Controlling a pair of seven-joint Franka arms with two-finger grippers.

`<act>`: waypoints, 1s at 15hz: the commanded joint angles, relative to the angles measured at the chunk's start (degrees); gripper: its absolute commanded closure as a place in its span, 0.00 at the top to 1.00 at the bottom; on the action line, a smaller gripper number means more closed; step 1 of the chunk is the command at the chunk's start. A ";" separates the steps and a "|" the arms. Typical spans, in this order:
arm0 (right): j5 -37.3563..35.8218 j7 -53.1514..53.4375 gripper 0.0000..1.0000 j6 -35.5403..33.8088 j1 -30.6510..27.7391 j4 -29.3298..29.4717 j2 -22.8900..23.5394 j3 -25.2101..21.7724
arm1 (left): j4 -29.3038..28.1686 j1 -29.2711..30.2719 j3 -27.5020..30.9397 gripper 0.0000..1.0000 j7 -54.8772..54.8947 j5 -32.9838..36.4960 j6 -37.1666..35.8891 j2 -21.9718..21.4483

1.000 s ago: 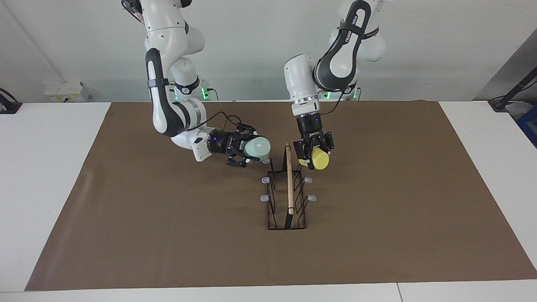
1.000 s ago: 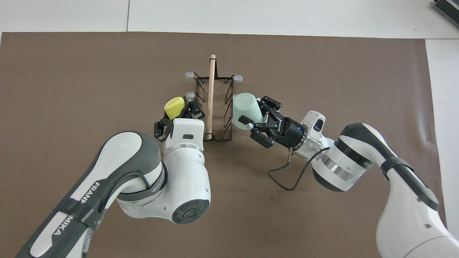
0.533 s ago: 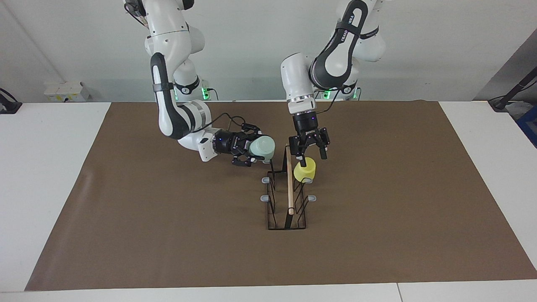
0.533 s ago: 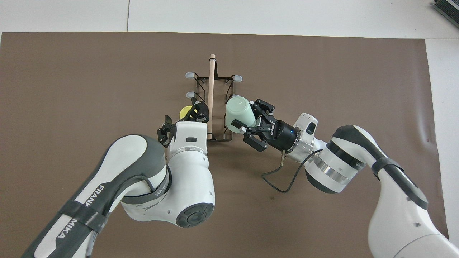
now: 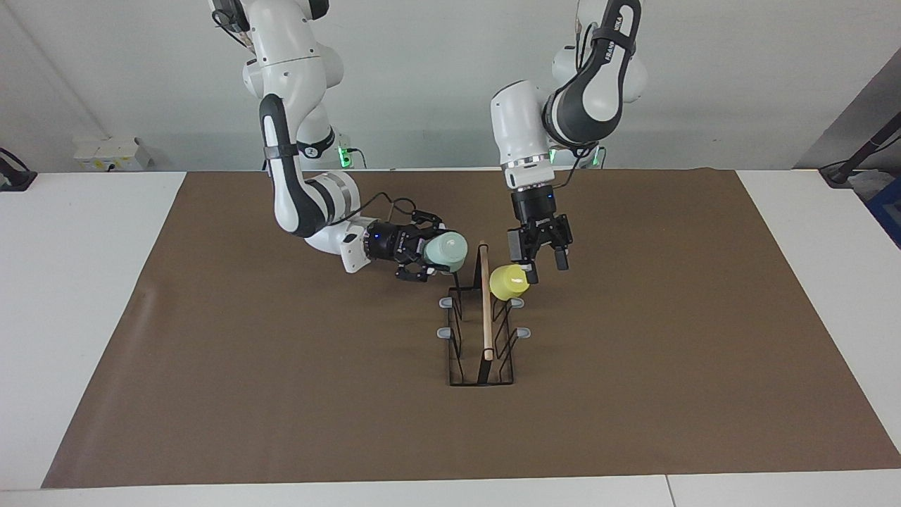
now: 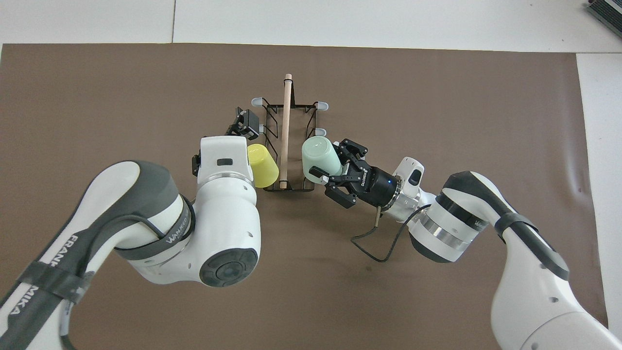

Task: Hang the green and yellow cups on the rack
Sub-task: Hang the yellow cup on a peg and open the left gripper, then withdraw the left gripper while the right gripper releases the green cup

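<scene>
yellow cup [image 5: 508, 282] is sitting upside down on the rack [image 5: 481, 331], on a prong at the end nearest the robots, just below and beside the left gripper [image 5: 542, 260]. that gripper is hanging above it w/ fingers spread and nothing between them, so prob the cup is resting on its prong alone, mouth down so it can hang. green cup [image 5: 446, 252] is being clamped in the right gripper [image 5: 422, 257], which is lying nearly level and pointing at the rack's other row of prongs; cup is riding at the fingertips, base leading twd the rod [image 5: 485, 303], close to the rack's near end but can't tell if it's touching wire yet. held sideways like this prob bc the prongs are slanting outward, so the open mouth would need turning over one before sliding on. in the overhead view the green cup [image 6: 320, 154] is showing right beside the frame, yellow cup [image 6: 262, 165] partly hidden under the left arm's wrist. brown mat [image 5: 211, 352] is covering the table under everything. judging: half done, green one not yet hung.
</scene>
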 commanded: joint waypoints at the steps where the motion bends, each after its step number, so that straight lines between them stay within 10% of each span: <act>1: 1.70 -2.21 0.00 0.78 0.02 0.56 0.40 0.13 | 4.21 3.48 -0.12 1.00 8.53 -7.75 1.32 1.47; 8: 1.61 -3.44 0.00 1.92 0.64 0.39 2.07 0.13 | 6.51 11.04 -0.21 1.00 46.12 -33.67 0.79 0.86; 9: 1.61 -3.44 0.16 3.06 0.64 0.30 2.07 0.13 | 6.60 12.09 -0.21 1.00 51.49 -36.76 0.44 0.77; 10: 1.61 -3.44 0.99 3.76 0.55 0.30 2.07 0.22 | 6.60 13.06 -0.21 1.00 56.59 -39.49 -0.35 0.51; 15: 1.09 -3.44 1.00 3.33 -0.41 0.47 1.81 0.13 | 6.69 17.80 -0.21 1.00 84.70 -51.79 -9.21 -1.77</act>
